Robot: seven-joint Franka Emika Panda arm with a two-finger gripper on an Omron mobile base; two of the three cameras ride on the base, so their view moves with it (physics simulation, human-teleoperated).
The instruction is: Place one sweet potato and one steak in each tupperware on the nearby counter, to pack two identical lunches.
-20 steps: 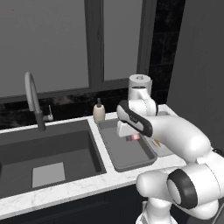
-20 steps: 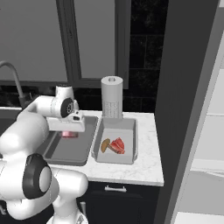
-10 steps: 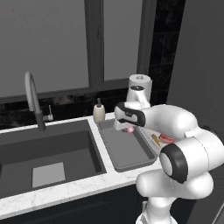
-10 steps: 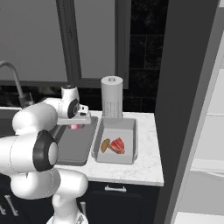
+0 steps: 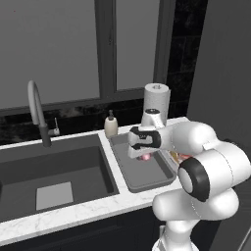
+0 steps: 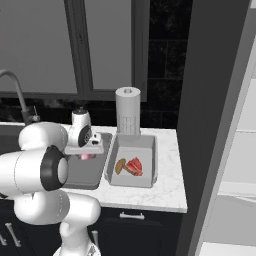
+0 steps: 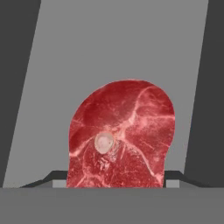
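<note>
My gripper (image 7: 114,177) is shut on a red marbled steak (image 7: 122,131), which hangs a little above the grey floor of the left tupperware (image 5: 131,172). From the right base, the gripper (image 6: 86,154) and its steak (image 6: 87,157) sit over that same tray (image 6: 80,176). The right tupperware (image 6: 145,146) holds a brown sweet potato (image 6: 120,166) and a second steak (image 6: 135,166) side by side. Both trays rest on the white marble counter (image 6: 165,186). In the left base view my arm hides most of the right tray.
A dark sink basin (image 5: 49,171) with a curved faucet (image 5: 37,112) lies left of the trays. A soap bottle (image 5: 111,125) and a paper towel roll (image 6: 128,110) stand at the back wall. White fridge shelves (image 6: 240,150) are to the right.
The hand with the steak has sunk a little toward the left tray's floor, and the arm's elbow has folded in closer. The grip has not altered.
</note>
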